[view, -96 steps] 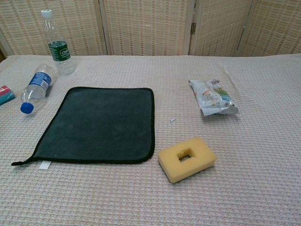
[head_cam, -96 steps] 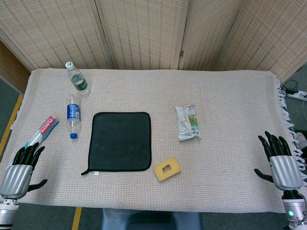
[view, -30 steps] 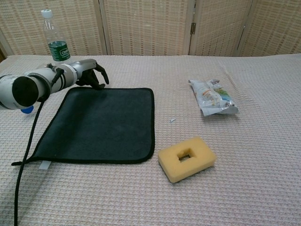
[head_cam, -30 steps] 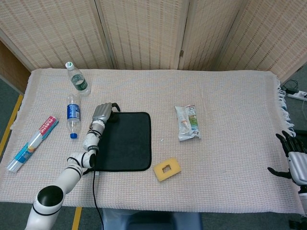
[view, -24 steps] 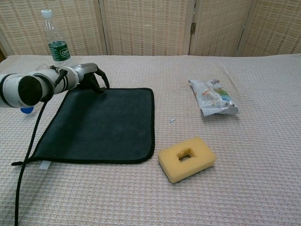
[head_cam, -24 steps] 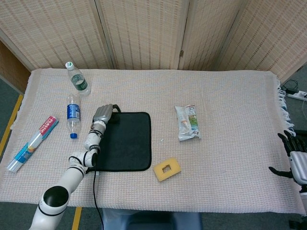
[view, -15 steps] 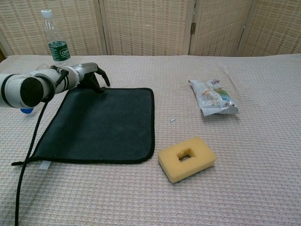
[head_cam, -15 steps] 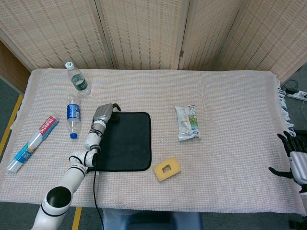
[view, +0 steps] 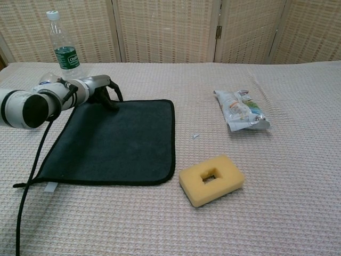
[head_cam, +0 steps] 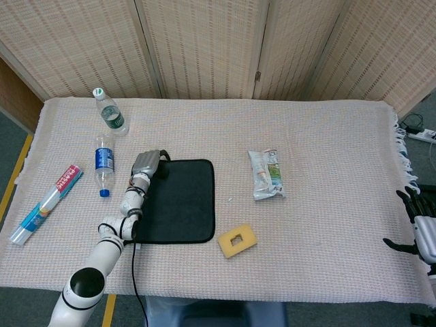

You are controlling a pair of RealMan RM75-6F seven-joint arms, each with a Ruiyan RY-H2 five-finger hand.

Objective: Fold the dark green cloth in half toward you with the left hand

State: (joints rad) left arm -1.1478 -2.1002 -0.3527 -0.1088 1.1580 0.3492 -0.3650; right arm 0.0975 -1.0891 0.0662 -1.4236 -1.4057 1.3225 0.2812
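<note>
The dark green cloth (head_cam: pixel 175 201) lies flat and unfolded on the bench (head_cam: pixel 320 136), left of centre. The left robot hand (head_cam: pixel 146 163) rests at the cloth's far left corner, fingers (view: pixel 112 99) curled down onto the edge; whether it has pinched the fabric cannot be told. The right robot hand (head_cam: pixel 420 225) sits at the bench's right edge, fingers apart and holding nothing. A yellow sponge (head_cam: pixel 236 240) lies just right of the cloth's near corner, a snack packet (head_cam: pixel 266 174) farther right. Two water bottles (head_cam: pixel 104 163) and a toothpaste box (head_cam: pixel 49 195) lie to the left.
</note>
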